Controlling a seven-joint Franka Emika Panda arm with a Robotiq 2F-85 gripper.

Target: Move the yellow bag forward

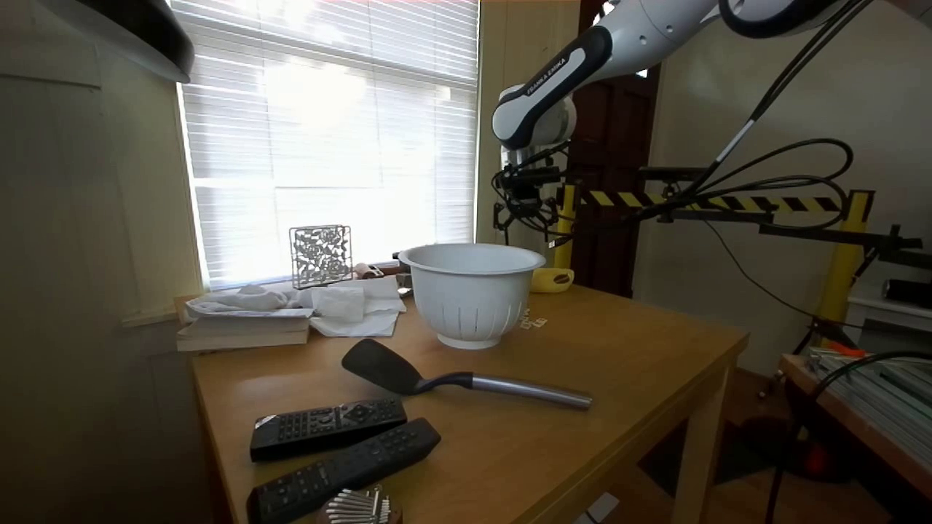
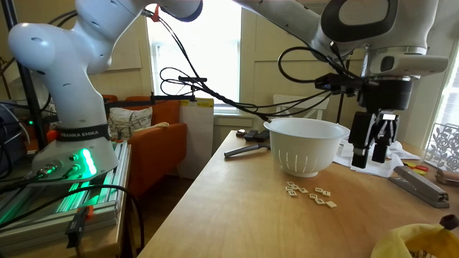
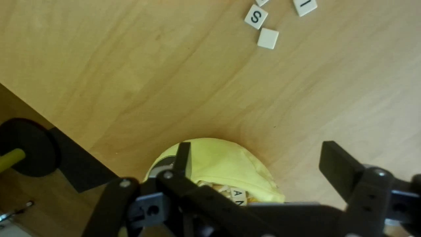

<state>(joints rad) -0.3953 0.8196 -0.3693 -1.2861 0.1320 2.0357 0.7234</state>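
Open yellow cloth bag (image 2: 398, 237) sat near right on pale wooden bench (image 2: 233, 215); seemed light, floppy, best pinched by rim (image 3: 258, 191). Black two-fingered hand (image 3: 256, 158) hung higher, spread wide, empty.

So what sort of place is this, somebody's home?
Probably a home, or a homely office, with a robot arm set up in it. An orange upholstered seat with a patterned cushion, window blinds and two remote controls on the wooden table point that way.

A white colander (image 1: 473, 302) stands between a spatula (image 1: 486, 382) and scattered letter tiles (image 2: 313, 196).
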